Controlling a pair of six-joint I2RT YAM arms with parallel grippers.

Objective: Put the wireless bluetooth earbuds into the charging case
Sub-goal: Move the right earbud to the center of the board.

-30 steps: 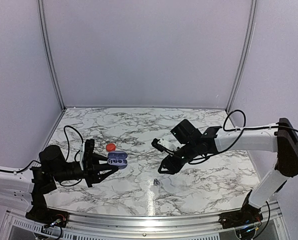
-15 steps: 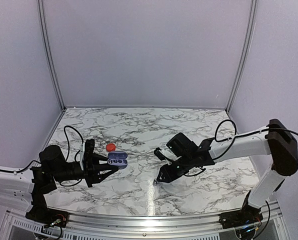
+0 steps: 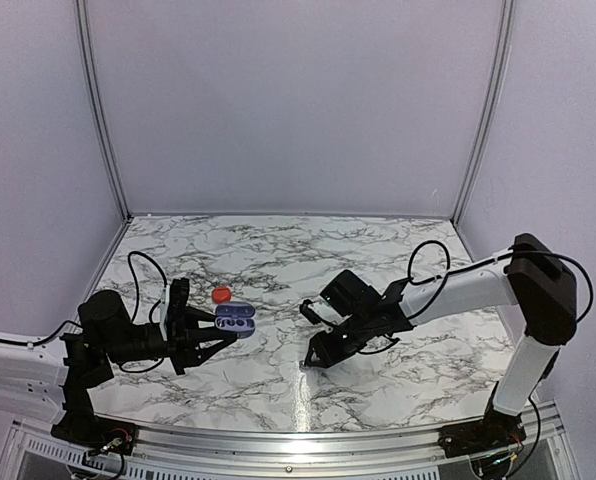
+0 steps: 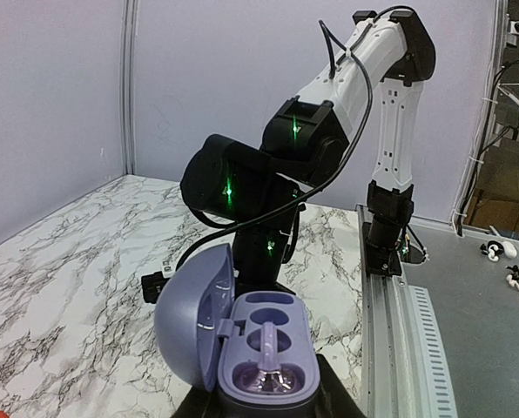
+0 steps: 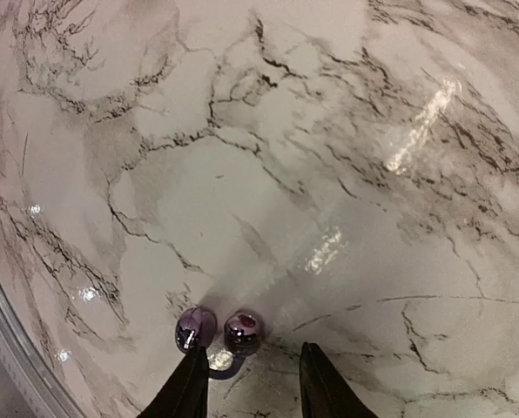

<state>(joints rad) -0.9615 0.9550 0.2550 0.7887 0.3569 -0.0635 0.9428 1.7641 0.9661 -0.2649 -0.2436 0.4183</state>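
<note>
My left gripper (image 3: pixel 216 331) is shut on the base of a purple charging case (image 3: pixel 235 318) and holds it above the table with the lid open. In the left wrist view the case (image 4: pixel 261 348) shows its sockets; something shiny glints in the near one, and I cannot tell what it is. Two tiny glossy earbuds (image 5: pixel 195 326) (image 5: pixel 243 328) lie side by side on the marble. My right gripper (image 5: pixel 252 383) is open, low over the table, with its fingertips (image 5: pixel 190 379) just short of the buds. In the top view the right gripper (image 3: pixel 313 358) covers them.
A small red object (image 3: pixel 221 294) lies on the table just behind the case. The metal rail (image 4: pixel 390 313) marks the table's near edge. Beyond it, small white items (image 4: pixel 503 250) lie on a grey surface.
My right arm has swung left and towards the near edge and come down over the two earbuds. The left arm and the case have not moved.
</note>
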